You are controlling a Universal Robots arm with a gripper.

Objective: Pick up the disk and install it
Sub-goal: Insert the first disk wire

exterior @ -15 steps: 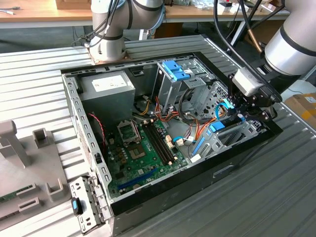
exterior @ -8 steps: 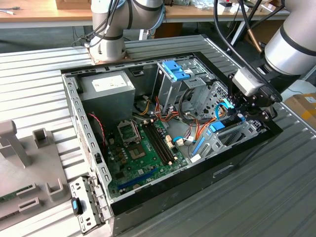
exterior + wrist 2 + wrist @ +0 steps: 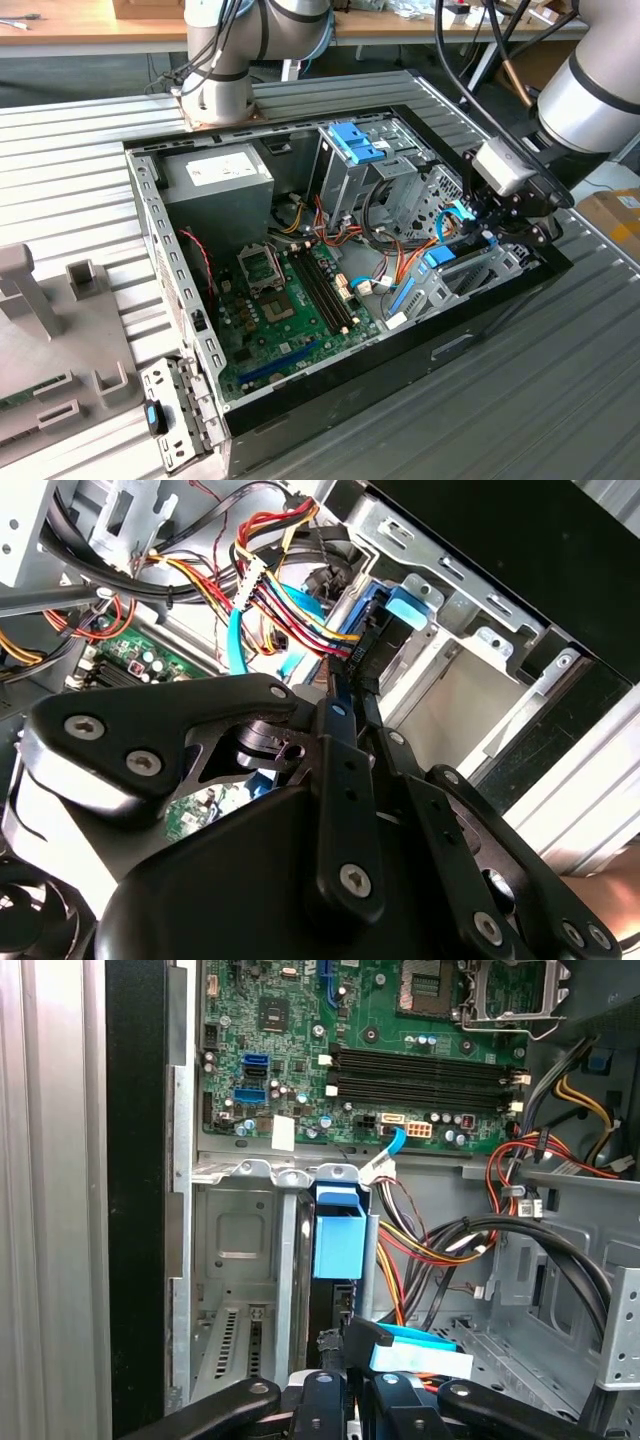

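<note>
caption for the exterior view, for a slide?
Arm's gripper lowered into the open computer case at the drive bay, beside the blue-framed disk.

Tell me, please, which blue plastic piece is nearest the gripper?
The disk's blue frame in the bay beneath the gripper; the others sit atop the drive cage and outside the case.

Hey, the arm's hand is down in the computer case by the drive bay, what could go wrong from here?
The bundle of red, yellow and black wires runs right beside the blue-framed disk and the black hand; it could snag or get pinched. The grey metal drive bay is narrow, so a tilted disk may jam against its walls.
</note>
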